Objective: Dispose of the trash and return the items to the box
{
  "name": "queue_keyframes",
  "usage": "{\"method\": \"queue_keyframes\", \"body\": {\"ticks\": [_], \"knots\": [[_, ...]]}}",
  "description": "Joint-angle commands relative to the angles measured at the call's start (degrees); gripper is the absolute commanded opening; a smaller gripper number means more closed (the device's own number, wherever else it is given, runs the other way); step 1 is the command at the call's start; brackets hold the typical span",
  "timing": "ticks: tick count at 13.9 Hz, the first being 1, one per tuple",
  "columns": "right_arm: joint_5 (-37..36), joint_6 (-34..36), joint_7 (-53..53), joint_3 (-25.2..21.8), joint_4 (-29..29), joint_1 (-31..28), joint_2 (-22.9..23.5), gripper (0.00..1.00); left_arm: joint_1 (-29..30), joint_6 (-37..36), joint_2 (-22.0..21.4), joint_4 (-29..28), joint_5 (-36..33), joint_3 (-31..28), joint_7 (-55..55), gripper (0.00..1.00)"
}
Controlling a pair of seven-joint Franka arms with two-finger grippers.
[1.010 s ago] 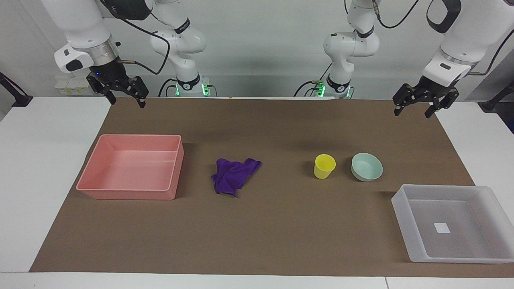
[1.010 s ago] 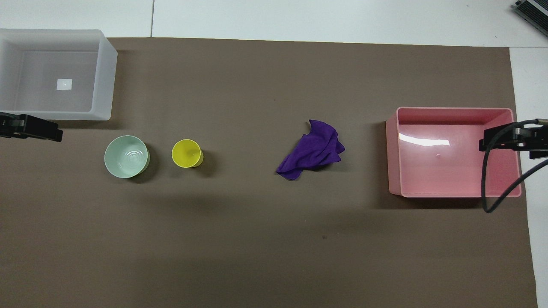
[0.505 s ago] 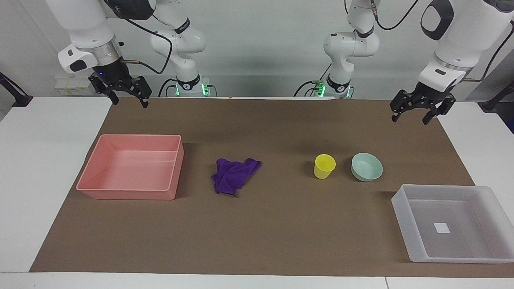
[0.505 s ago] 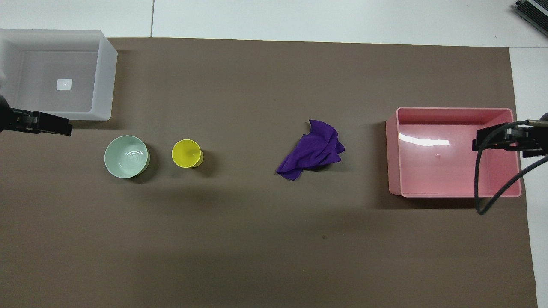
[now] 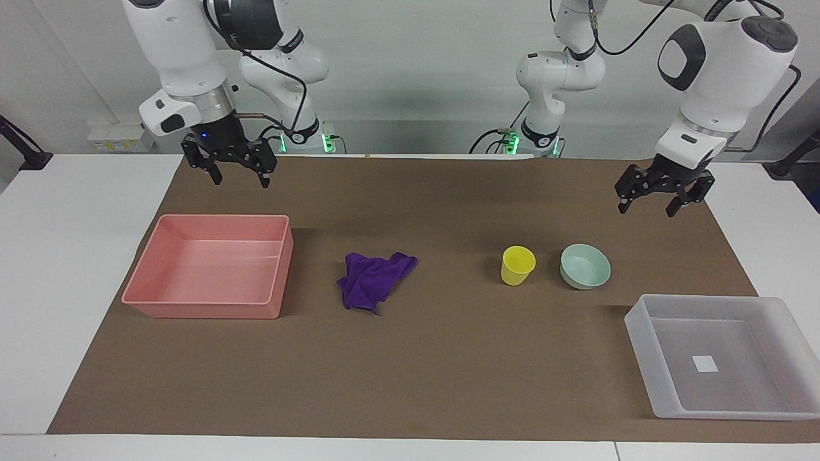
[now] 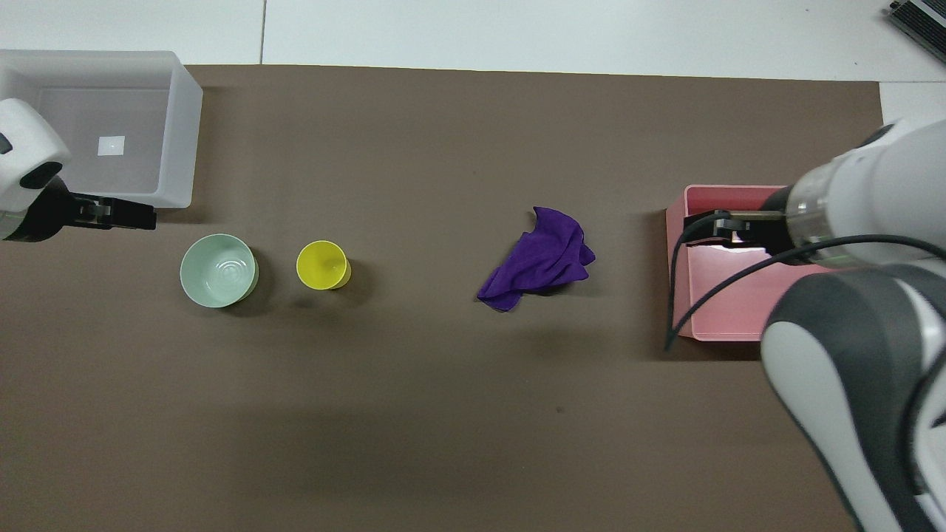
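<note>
The trash, a crumpled purple rag (image 5: 375, 280) (image 6: 543, 258), lies mid-table on the brown mat. A yellow cup (image 5: 517, 265) (image 6: 322, 264) stands upright beside a mint-green bowl (image 5: 585, 266) (image 6: 219, 270), toward the left arm's end. The frosted box (image 5: 640, 330) (image 6: 181, 140) sits farther from the robots than the bowl, with only a white sticker in it. My left gripper (image 5: 646, 210) (image 6: 126, 216) hangs open in the air over the mat close to the bowl. My right gripper (image 5: 240, 181) (image 6: 720, 225) hangs open above the pink bin's rim, holding nothing.
A pink bin (image 5: 205, 310) (image 6: 724, 325) stands at the right arm's end of the mat, beside the rag, with nothing in it. The right arm's body covers part of it in the overhead view. White table surrounds the mat.
The right arm has swung in toward the middle of the table. The right gripper moved over the pink bin's edge, the left came lower toward the bowl. The objects have not moved.
</note>
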State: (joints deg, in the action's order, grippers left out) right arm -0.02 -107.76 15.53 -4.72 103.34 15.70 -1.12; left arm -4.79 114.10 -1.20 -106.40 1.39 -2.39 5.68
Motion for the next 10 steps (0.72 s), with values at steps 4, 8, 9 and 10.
{"method": "queue_keyframes", "body": {"ticks": [4, 8, 9, 10], "knots": [[4.59, -17.89, 3.45, 0.24, 6.35, 5.82, 8.83, 1.00, 0.57, 14.29, 0.58, -12.57, -0.60, 0.28, -0.14, 1.00], [4.59, -28.96, 2.50, 0.33, 12.39, 8.47, 12.28, 1.00, 1.97, 20.45, 0.76, -18.83, -0.60, 0.20, -4.44, 1.00], [4.67, -30.47, 1.45, 0.33, 13.81, 8.47, 12.37, 1.00, 2.41, 22.81, 0.85, -20.41, -0.60, 0.28, -5.67, 1.00], [4.93, -30.92, 1.44, 0.33, 14.17, 8.82, 12.63, 1.00, 2.51, 25.88, 0.85, -22.51, -0.60, 0.28, -6.55, 1.00]]}}
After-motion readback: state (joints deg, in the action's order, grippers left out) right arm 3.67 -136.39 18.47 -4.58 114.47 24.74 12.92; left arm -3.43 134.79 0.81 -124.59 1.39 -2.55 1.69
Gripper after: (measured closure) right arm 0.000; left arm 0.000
